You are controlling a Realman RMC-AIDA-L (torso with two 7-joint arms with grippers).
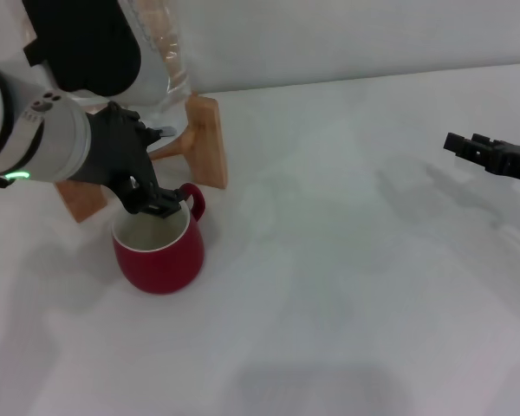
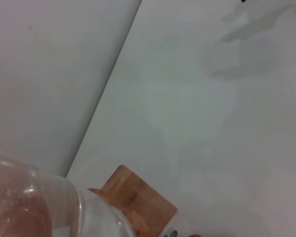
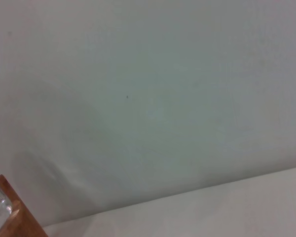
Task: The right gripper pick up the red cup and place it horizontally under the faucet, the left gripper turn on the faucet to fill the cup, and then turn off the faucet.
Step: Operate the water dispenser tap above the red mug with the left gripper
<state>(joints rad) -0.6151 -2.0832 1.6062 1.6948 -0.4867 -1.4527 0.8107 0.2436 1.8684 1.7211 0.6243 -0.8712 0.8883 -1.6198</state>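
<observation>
Left hand at the faucet, cup parked under it.
My left hand (image 1: 147, 195) sits over the red cup (image 1: 159, 247) at nine o'clock on the counter (image 1: 347, 260); its grip I cannot tell. Right hand (image 1: 477, 152) idles at three o'clock, grip unclear.

A plain white counter (image 1: 347, 286) is filling most of the head view, its matte surface carrying soft grey shadows in the middle and toward the right side. Behind it a pale, unmarked wall (image 1: 355, 39) is rising, meeting the counter along a straight seam that is slanting gently across the back. Even, diffuse light is falling over both, leaving faint darker patches on the counter.
</observation>
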